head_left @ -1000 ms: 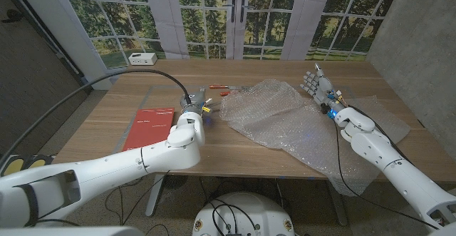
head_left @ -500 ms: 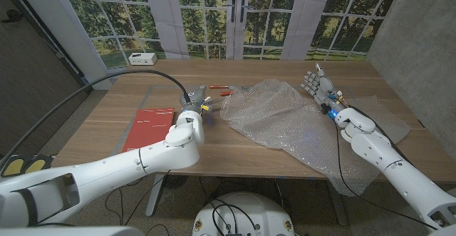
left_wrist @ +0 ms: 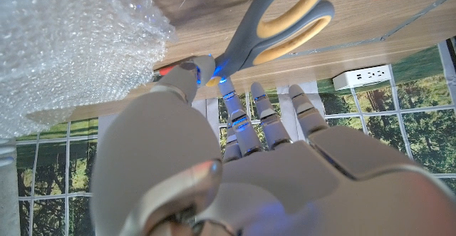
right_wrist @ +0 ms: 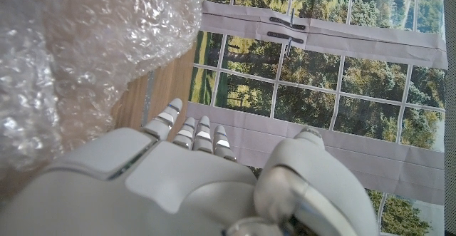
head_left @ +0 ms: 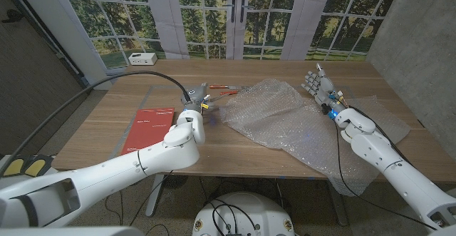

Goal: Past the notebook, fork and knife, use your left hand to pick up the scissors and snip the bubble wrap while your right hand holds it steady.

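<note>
1. Table (head_left: pixel 285 68) of pale wood carries everything here; windows with trees stand behind its far edge.
2. Bubble wrap (head_left: pixel 285 118) is the landmark: a wide clear sheet spread over the table's middle and right, its near corner hanging over the front edge.
3. Left arm (head_left: pixel 121 168), white, comes in from the lower left corner and ends just left of the bubble wrap's left edge.
4. Right arm (head_left: pixel 385 157) comes in from the lower right corner across the right part of the bubble wrap.
5. Notebook (head_left: pixel 149 127), red, lies flat on the table well left of the bubble wrap, beside the left arm.
6. Right hand (head_left: pixel 320 90) stands upright at the bubble wrap's far right edge, its fingers (head_left: pixel 313 75) spread and pointing up, holding nothing; the right wrist view shows them above the crinkled sheet, and I cannot tell whether they touch it.
7. Left hand (head_left: pixel 197 100) hovers just left of the bubble wrap; in the left wrist view its thumb and fingers (left_wrist: pixel 267 111) are closed on the scissors.
8. Scissors (left_wrist: pixel 274 26), grey-handled with yellow inner rings, are held above the table just beside the bubble wrap's left edge, in the left hand's fingertips.
9. White box (head_left: pixel 142 58) sits at the table's far left edge, well apart from the bubble wrap.
</note>
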`<act>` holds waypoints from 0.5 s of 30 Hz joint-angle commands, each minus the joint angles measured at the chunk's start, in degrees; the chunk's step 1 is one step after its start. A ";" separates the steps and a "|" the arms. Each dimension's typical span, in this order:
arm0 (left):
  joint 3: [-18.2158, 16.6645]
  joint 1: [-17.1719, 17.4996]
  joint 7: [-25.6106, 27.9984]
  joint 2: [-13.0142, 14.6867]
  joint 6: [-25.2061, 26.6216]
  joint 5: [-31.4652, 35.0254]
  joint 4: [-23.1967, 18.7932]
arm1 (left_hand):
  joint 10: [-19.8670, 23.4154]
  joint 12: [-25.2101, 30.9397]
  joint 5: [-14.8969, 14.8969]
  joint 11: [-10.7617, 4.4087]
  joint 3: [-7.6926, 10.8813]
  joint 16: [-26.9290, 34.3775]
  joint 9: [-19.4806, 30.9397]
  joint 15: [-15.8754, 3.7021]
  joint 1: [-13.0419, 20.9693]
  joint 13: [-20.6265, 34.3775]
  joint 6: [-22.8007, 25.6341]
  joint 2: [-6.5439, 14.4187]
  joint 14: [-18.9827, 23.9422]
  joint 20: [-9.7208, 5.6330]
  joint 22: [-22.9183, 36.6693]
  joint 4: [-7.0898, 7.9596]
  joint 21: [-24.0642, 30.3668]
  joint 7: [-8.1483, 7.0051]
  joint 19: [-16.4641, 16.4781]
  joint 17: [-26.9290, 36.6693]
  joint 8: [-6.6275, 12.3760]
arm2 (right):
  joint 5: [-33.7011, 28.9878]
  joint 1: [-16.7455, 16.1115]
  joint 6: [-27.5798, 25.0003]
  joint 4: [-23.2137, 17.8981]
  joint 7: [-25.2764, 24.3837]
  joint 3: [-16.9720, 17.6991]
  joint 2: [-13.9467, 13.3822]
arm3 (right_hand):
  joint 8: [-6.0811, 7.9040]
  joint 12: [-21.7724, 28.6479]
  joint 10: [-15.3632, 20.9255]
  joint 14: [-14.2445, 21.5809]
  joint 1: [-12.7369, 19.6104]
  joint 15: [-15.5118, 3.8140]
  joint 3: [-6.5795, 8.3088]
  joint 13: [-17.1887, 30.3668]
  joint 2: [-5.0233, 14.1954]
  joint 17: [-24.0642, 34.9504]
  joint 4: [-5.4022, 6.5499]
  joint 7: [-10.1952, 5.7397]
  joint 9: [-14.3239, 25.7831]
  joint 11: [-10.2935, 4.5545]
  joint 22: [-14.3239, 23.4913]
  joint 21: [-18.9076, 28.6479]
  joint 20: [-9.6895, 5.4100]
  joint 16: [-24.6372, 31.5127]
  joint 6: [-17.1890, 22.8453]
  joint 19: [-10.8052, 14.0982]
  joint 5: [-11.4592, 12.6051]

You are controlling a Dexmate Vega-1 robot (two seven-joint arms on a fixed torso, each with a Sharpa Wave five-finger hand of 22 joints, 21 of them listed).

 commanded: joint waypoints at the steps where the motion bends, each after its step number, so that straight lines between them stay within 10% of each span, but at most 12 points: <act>1: -3.82 2.46 0.80 -0.99 -3.28 -1.26 -0.42 | 0.76 6.00 0.39 -0.95 -0.17 0.17 0.10 -0.47 0.50 4.25 0.20 0.15 0.44 0.28 0.25 0.00 0.25 0.46 0.49 0.17 0.01 | 0.22 0.10 0.57 0.71 0.35 0.10 0.51 | 0.16 0.06 -0.11 -0.24 -0.77 -0.15 0.35 0.19 0.03 0.20 0.04 -0.45 0.19 -0.10 0.20 0.35 0.17 0.41 -0.23 0.03 -0.12; 15: -7.96 4.20 1.73 -2.52 -8.29 -3.55 0.37 | 0.65 6.22 0.91 -0.93 -0.51 0.07 0.10 -0.35 0.63 4.19 0.07 -0.02 0.12 0.33 0.26 -0.02 0.24 0.67 0.51 0.58 -0.07 | -0.14 -0.39 1.82 0.26 -0.69 0.54 0.88 | 0.18 0.07 -0.06 -0.20 -0.79 -0.12 0.41 0.19 -0.01 0.18 0.04 -0.47 0.19 -0.08 0.20 0.35 0.23 0.40 -0.18 0.05 -0.13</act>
